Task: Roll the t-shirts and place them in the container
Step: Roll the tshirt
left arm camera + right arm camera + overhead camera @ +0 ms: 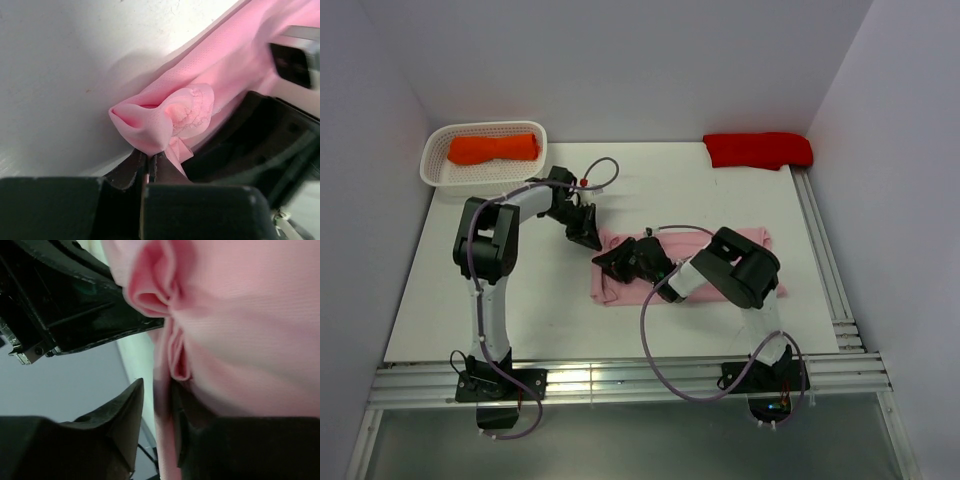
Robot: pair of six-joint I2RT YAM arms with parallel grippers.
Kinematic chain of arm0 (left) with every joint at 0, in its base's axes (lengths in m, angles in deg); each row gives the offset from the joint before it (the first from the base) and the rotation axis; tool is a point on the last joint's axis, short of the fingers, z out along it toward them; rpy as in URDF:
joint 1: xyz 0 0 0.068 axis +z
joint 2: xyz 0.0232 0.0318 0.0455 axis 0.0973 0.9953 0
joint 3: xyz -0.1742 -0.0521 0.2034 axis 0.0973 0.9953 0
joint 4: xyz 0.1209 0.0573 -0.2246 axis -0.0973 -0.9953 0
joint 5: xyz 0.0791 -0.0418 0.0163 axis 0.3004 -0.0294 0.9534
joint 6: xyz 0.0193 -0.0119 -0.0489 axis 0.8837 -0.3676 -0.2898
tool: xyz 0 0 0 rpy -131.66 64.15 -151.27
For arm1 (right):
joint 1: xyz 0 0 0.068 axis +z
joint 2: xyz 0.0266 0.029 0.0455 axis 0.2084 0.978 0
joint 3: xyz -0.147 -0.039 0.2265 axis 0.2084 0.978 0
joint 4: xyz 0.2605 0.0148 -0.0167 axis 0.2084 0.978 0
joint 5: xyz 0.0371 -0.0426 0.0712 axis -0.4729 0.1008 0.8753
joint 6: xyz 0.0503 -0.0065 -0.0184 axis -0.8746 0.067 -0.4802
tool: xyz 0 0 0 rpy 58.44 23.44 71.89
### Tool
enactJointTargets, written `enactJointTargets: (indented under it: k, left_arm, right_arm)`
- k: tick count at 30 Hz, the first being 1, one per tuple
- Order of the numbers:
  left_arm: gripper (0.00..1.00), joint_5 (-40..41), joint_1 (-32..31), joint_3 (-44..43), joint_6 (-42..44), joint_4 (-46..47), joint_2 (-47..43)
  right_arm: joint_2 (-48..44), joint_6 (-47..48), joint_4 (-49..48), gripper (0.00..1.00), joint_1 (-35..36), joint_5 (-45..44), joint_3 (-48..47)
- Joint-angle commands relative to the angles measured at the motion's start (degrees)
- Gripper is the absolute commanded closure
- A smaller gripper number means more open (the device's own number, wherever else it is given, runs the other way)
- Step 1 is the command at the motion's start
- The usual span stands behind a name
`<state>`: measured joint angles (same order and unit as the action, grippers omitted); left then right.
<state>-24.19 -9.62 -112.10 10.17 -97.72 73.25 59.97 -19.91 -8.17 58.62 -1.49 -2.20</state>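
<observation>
On the white desk [550, 300], mid-area, the light pink t-shirt [616, 290] is lying partly flattened, its left end bunching up between the two arms.

- The left gripper [585, 235] is reaching down to the shirt's upper left corner. In the left wrist view its jaws are pressing together on a gathered fold of the pink cloth [165, 120], and the fold is puffing out just above the fingertips [136, 165].
- The right gripper [610, 262] is sitting at the shirt's left edge, just beside the left one. In the right wrist view its jaws are standing apart, with a hanging strip of pink fabric [240, 340] passing between them. A gap is showing on the left side, so nothing is being pinched.
- The orange bundle [493, 148] is resting inside a white basket [428, 165] at the far left.
- The red bundle [758, 150] is lying at the far right edge of the desk.
</observation>
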Motion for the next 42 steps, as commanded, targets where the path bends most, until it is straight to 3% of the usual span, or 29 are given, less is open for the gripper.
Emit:
enactJointTargets:
  k: [1,5,10,19,42]
  left_arm:
    - [1.0,12.75,-1.93,-0.86,2.11,-1.05,-0.26]
    - [1.0,17.67,-3.69,-1.12,2.56,-2.36,-0.52]
    - [1.0,20.49,-4.48,-2.0,3.26,-3.86,-0.26]
    - [1.0,23.22,-5.19,-2.71,3.61,-5.27,-0.43]
    - [1.0,25.33,-6.33,-4.11,3.79,-6.59,0.71]
  right_arm:
    - [-6.61,7.69,18.92,0.63,0.08,-2.83,-3.58]
    - [-10.49,12.18,31.86,0.53,1.22,-7.04,-7.26]
    - [-13.31,17.54,51.61,0.53,4.12,-14.6,-15.7]
    - [-14.99,21.76,70.26,0.52,9.57,-22.17,-25.36]
    - [-0.13,22.03,100.08,0.52,18.89,-35.0,-50.59]
